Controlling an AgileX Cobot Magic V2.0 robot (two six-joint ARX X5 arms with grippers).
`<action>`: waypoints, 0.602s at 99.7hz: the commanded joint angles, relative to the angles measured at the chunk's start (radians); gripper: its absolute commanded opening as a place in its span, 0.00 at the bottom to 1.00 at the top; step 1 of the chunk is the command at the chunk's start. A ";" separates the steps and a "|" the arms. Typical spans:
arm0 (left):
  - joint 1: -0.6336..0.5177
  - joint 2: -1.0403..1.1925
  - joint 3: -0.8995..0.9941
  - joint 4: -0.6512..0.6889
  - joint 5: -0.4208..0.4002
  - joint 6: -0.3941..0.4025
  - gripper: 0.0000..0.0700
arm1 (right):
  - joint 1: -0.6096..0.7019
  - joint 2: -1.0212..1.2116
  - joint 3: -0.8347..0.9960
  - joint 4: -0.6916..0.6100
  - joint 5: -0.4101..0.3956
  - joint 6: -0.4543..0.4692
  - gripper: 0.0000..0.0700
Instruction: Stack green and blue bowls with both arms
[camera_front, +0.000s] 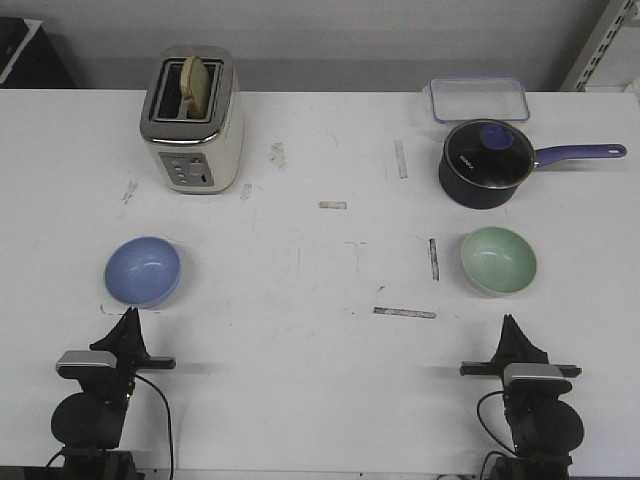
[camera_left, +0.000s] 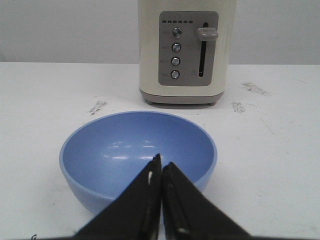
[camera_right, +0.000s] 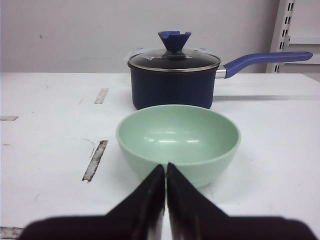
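Front view: our left pincer (camera_front: 128, 318), pinched closed and empty, faces the blue bowl (camera_front: 143, 270) just beyond; our right pincer (camera_front: 510, 325), likewise, faces the green bowl (camera_front: 498, 260)

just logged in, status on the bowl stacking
Left gripper shut, empty, short of blue bowl. Right gripper shut, empty, short of green bowl. Bowls far apart, unstacked; nothing between them.
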 joint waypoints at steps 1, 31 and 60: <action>0.002 -0.002 -0.022 0.013 -0.001 -0.001 0.00 | 0.000 0.000 -0.002 0.013 0.000 0.009 0.00; 0.003 -0.002 -0.022 0.013 -0.020 -0.002 0.00 | 0.000 0.000 -0.002 0.013 0.000 0.009 0.00; 0.003 -0.002 -0.022 0.014 -0.021 -0.002 0.00 | 0.000 0.000 -0.002 0.013 0.000 0.009 0.00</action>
